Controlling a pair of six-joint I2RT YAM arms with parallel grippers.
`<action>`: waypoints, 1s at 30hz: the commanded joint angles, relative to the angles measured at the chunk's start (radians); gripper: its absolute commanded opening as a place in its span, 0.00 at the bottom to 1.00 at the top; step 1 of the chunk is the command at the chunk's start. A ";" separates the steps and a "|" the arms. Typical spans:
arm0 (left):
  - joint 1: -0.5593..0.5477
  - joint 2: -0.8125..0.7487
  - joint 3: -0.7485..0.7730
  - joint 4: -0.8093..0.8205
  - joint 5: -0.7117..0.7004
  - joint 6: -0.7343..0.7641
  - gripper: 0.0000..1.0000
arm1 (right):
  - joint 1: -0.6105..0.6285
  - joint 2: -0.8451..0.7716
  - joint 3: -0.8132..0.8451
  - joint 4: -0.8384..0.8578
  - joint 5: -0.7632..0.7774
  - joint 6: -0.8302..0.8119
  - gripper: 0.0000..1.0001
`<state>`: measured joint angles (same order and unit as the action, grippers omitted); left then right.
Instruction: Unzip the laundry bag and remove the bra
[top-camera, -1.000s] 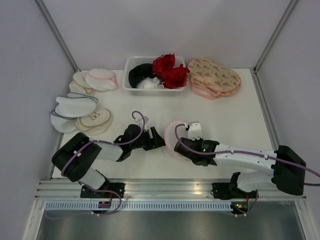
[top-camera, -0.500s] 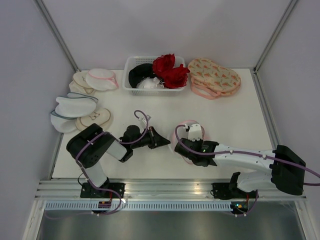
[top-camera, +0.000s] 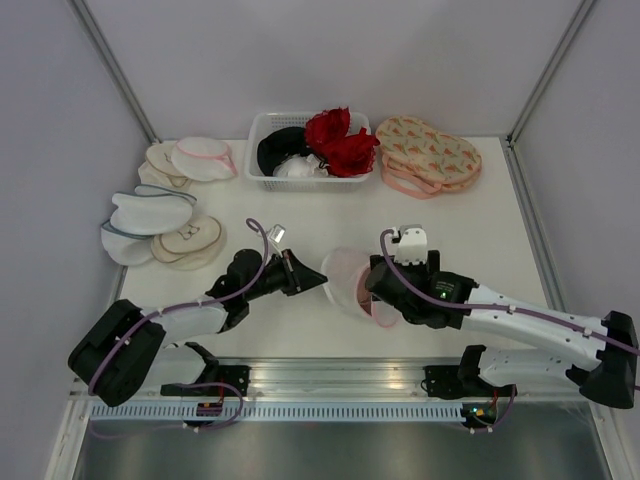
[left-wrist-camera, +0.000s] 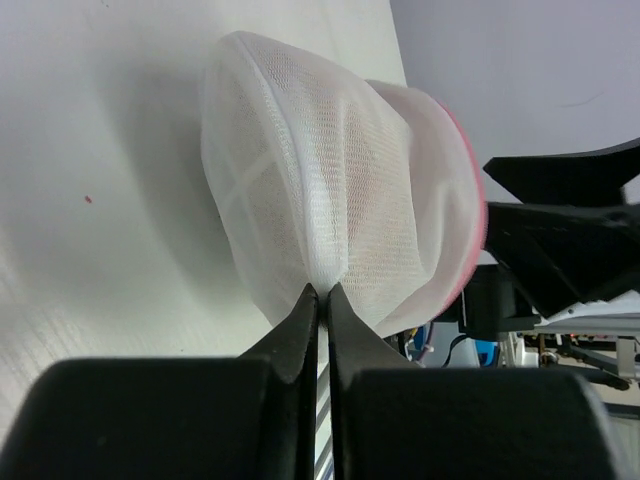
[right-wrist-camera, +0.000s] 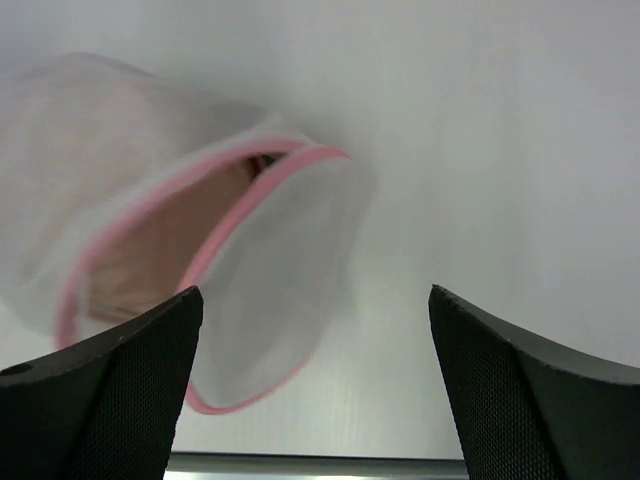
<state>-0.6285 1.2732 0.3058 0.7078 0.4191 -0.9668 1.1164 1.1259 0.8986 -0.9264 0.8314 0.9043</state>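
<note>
Top view: we see the laundry bag (top-camera: 347, 278), domed white mesh with pink trim, held up between our grippers.
Left wrist: our left gripper (left-wrist-camera: 322, 296) is pinched tight on its mesh.
Right wrist: bag gapes open; our right gripper (right-wrist-camera: 312, 300) is spread wide, holding nothing.

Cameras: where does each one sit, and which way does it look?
Top camera: above and behind the arms, looking down on the table; both arms show, with the laundry bag between them.
Left wrist camera: on the left arm, looking along the shut left gripper, which pinches the bag's white mesh.
Right wrist camera: on the right arm, looking down past the open right gripper at the bag's pink edge.
All three views share the laundry bag.
</note>
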 joint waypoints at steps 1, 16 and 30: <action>0.004 -0.052 0.032 -0.117 -0.042 0.077 0.02 | 0.005 -0.054 0.051 0.274 -0.225 -0.260 0.98; 0.004 -0.084 -0.008 -0.140 -0.059 0.068 0.02 | 0.040 0.118 0.065 0.448 -0.295 -0.236 0.00; 0.021 -0.169 -0.037 -0.251 -0.151 0.071 0.02 | 0.037 0.055 0.026 -0.131 -0.115 0.027 0.00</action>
<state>-0.6178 1.1381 0.2832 0.4763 0.3168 -0.9321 1.1545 1.2201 0.9062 -0.8368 0.6399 0.8543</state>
